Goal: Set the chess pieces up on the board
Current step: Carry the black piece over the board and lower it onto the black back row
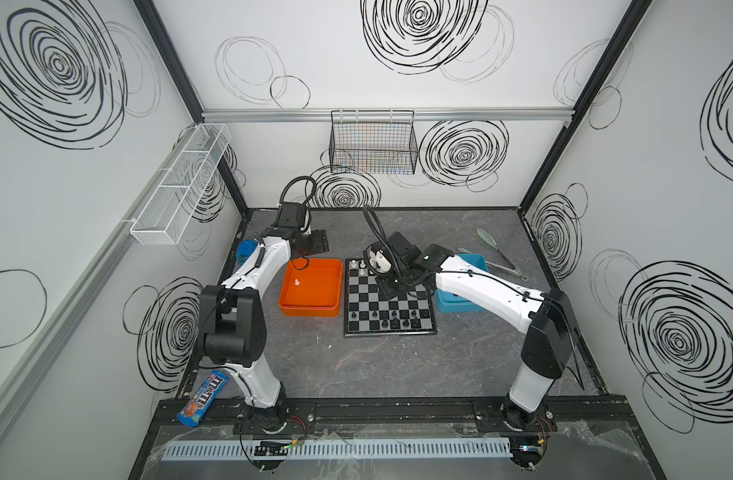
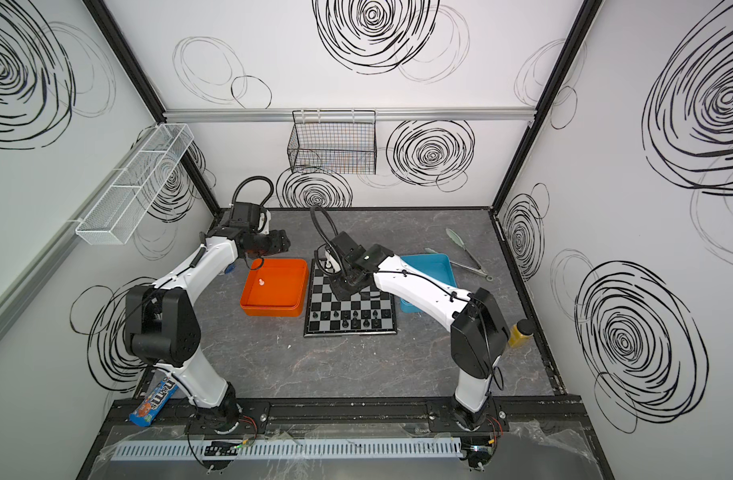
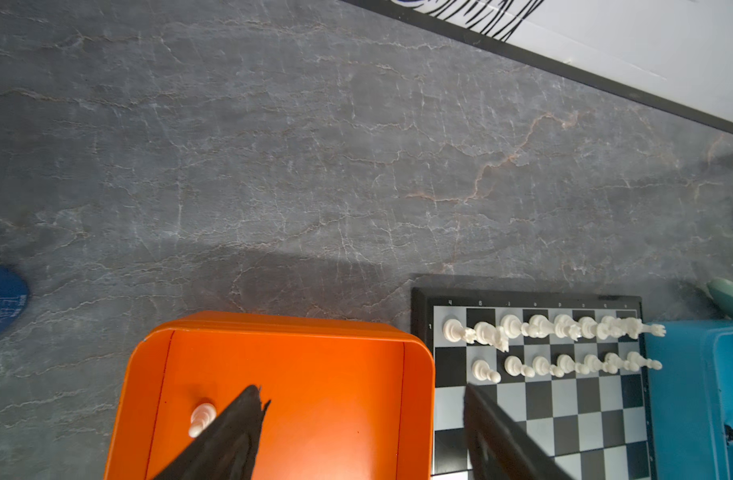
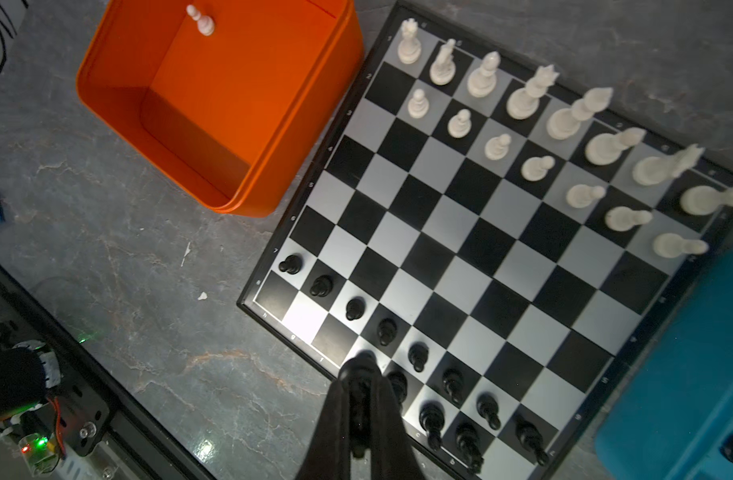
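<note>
The right fingers (image 4: 335,419), closed on one black piece (image 4: 359,395) (its kind unreadable, dark on dark), hang above the board (image 1: 367,297). The left fingers (image 3: 227,436), spread and empty, hover over the orange tray (image 1: 288,309), which holds one white pawn (image 1: 297,283). The board lies on the desk (image 1: 356,374) between the orange tray and one blue tray (image 1: 452,305). It carries fifteen white pieces (image 4: 523,99) (eight back-rank, seven pawns) and eleven countable black pieces (image 4: 386,330).
</note>
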Motion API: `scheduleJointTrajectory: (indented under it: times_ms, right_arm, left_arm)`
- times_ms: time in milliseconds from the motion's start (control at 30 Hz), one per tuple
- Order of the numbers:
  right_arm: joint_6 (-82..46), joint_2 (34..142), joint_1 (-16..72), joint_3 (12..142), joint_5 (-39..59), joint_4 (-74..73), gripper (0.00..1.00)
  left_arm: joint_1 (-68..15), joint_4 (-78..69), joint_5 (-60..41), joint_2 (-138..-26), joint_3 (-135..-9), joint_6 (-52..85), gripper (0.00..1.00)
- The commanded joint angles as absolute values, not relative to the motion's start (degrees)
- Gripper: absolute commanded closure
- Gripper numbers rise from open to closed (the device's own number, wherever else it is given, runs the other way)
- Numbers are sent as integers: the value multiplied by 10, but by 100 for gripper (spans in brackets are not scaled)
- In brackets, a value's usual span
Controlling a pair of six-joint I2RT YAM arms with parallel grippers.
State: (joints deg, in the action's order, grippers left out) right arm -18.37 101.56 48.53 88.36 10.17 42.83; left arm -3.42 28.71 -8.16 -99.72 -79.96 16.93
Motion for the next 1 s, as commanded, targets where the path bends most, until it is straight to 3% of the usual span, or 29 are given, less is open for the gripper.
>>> scheduleJointTrajectory:
  times_ms: [0, 967]
  right_arm:
    - [-199, 1037, 509, 879, 102, 409, 96]
    - [-271, 1118, 549, 835, 108, 343, 95]
  left_arm:
    - [-20, 268, -94, -981, -793, 176, 21]
    - [-14, 257, -114, -976, -774, 182, 21]
